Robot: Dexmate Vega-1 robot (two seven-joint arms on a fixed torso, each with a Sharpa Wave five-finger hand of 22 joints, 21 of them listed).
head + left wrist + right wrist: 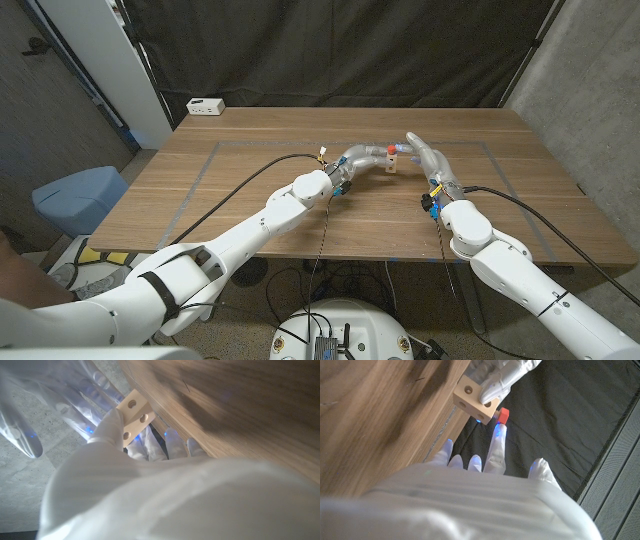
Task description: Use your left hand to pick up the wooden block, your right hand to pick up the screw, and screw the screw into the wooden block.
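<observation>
Black curtains hang behind the wooden table (250, 200), and a white power strip (206, 106) sits near its far left corner, at about eleven o'clock from the table's middle. Both hands meet just past that middle. The left hand (362, 158) holds the wooden block (394, 160) off the table, fingers closed round it — in the left wrist view the block (133, 414) shows a face with three holes. The screw (391, 148), red-headed, is seated in the block with its head standing out of one face; in the right wrist view the screw (502, 415) sits at the block's (474, 400) edge. The right hand (427, 158) lies at roughly three o'clock from the block, fingers extended, one fingertip (498, 435) touching or nearly touching the screw head — I cannot tell whether it grips it. The screw's long axis seems to run into the block, so turning it calls for the right fingers to close on the head.
</observation>
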